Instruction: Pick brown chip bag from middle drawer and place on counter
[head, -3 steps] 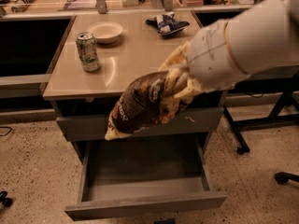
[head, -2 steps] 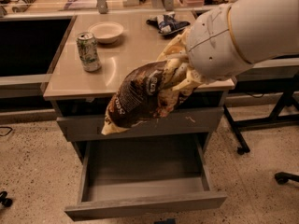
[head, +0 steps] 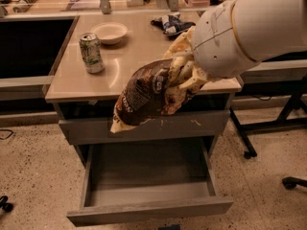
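The gripper (head: 184, 78) hangs just in front of the counter's front edge, toward its right side, with its pale fingers clamped on the upper end of the brown chip bag (head: 144, 97). The bag is in the air, slanting down and to the left. Its cream lower end dangles in front of the scratched top drawer front (head: 196, 124), well above the open, emptied middle drawer (head: 148, 211). Behind the gripper, the thick white arm (head: 249, 28) fills the upper right of the view. The step in hand looks like the carry to the counter (head: 139, 56), and the bag's low tail is the thing to mind. It sits below the countertop edge, so the bag probably needs lifting before it travels inward, or the tail may snag on the lip and fold under. The bare stretch in the middle of the beige top seems the best landing spot, lowered until the bag rests flat before the fingers let go. That spot keeps it away from the green soda can (head: 91, 53) at the left, the shallow bowl (head: 109, 32) behind it and the blue-and-white snack bag (head: 170, 24) at the back. The cabinet stands on a speckled floor (head: 29, 176), with a black table leg (head: 242, 138) to its right.
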Motion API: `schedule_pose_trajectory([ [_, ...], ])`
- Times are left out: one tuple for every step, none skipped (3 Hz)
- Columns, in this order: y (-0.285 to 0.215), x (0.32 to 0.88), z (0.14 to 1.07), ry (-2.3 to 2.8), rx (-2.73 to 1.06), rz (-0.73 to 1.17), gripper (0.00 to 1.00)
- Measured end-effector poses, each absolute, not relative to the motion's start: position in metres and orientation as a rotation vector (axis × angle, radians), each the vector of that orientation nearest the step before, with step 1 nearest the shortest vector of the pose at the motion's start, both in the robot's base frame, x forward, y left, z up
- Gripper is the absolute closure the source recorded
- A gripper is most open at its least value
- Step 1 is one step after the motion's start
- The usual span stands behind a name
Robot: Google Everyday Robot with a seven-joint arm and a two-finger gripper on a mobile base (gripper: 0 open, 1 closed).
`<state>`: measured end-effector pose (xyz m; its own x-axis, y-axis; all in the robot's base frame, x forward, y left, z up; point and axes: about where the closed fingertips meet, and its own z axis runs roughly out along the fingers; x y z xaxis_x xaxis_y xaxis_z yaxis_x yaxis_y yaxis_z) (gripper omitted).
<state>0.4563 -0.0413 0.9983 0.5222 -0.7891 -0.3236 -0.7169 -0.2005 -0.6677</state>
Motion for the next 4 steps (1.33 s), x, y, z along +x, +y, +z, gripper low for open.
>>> schedule_pose_trajectory([
  [-0.050, 0.502, 0.998, 1.167, -1.986, -0.258, 1.00],
  [-0.053, 0.563, 0.992, 1.101, -2.000, -0.360, 1.00],
  [-0.049, 0.622, 0.980, 1.049, -1.965, -0.374, 1.00],
  [-0.049, 0.622, 0.980, 1.048, -1.965, -0.375, 1.00],
])
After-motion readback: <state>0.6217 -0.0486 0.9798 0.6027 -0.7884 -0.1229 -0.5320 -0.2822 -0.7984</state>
